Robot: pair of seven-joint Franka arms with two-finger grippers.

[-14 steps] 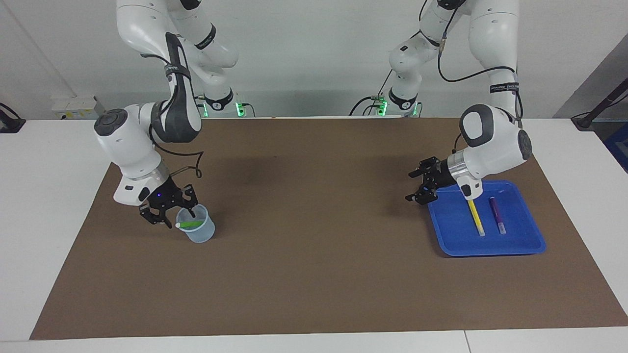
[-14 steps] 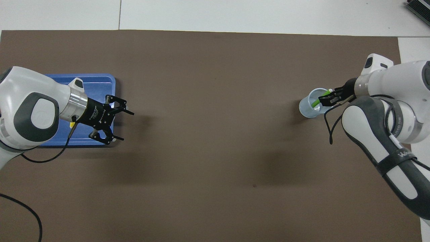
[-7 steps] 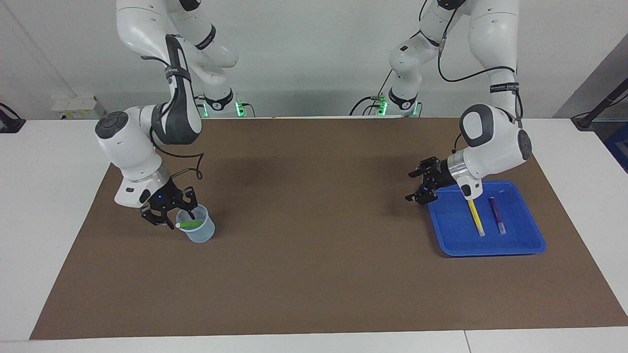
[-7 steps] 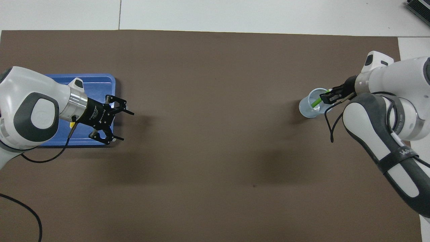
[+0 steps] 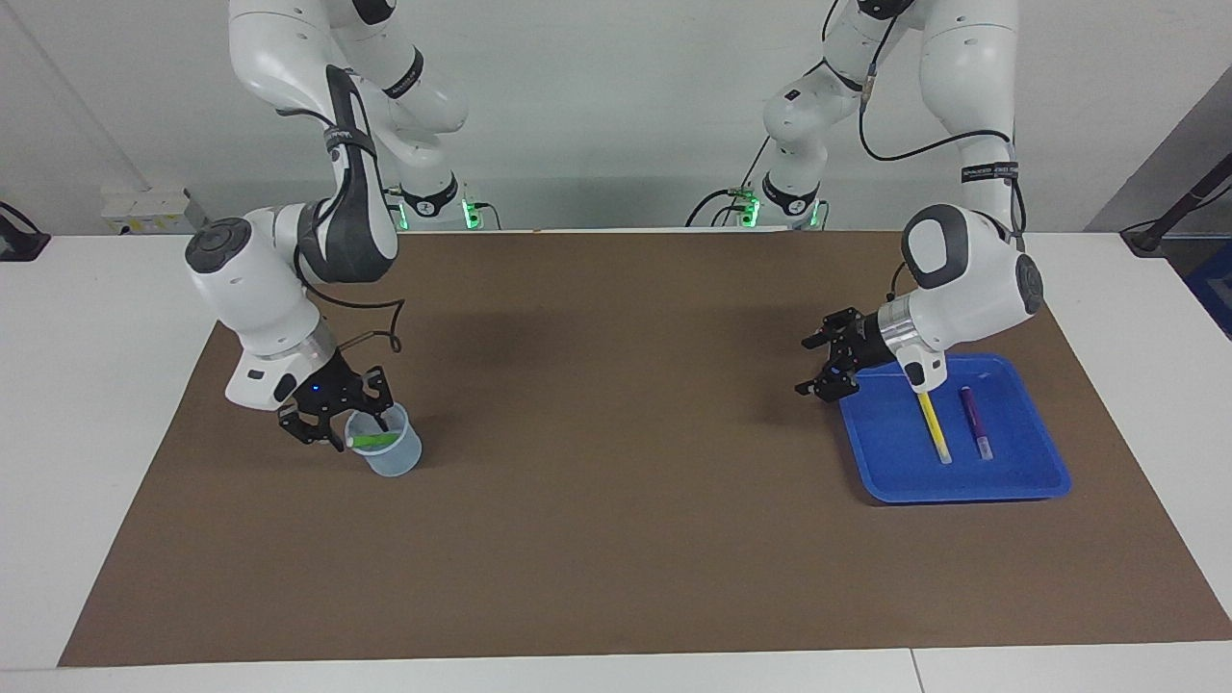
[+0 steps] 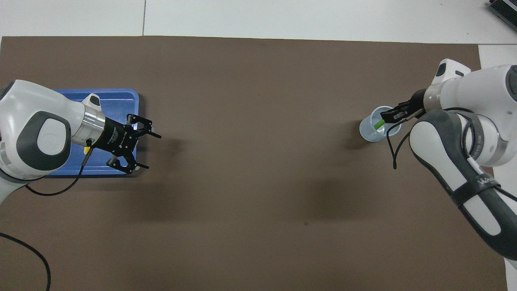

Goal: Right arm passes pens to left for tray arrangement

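Observation:
A green pen (image 5: pixel 377 440) leans in a small translucent cup (image 5: pixel 390 460) at the right arm's end of the table. My right gripper (image 5: pixel 356 428) is down at the cup's rim. It is open, with its fingers on either side of the pen's upper end. In the overhead view the right gripper (image 6: pixel 387 117) covers the top of the green pen (image 6: pixel 378 123). The blue tray (image 5: pixel 962 481) holds a yellow pen (image 5: pixel 932 425) and a purple pen (image 5: pixel 974 423) side by side. My left gripper (image 5: pixel 803 366) waits open and empty over the tray's inner edge.
A brown mat (image 5: pixel 616 539) covers most of the white table. A black cable (image 5: pixel 385 332) loops from the right arm's wrist just above the cup. In the overhead view the left arm hides much of the tray (image 6: pixel 117 95).
The right gripper has eased closer onto the green pen's upper end, whose pale tip is now covered. The pen, the cup and the left arm have not moved.

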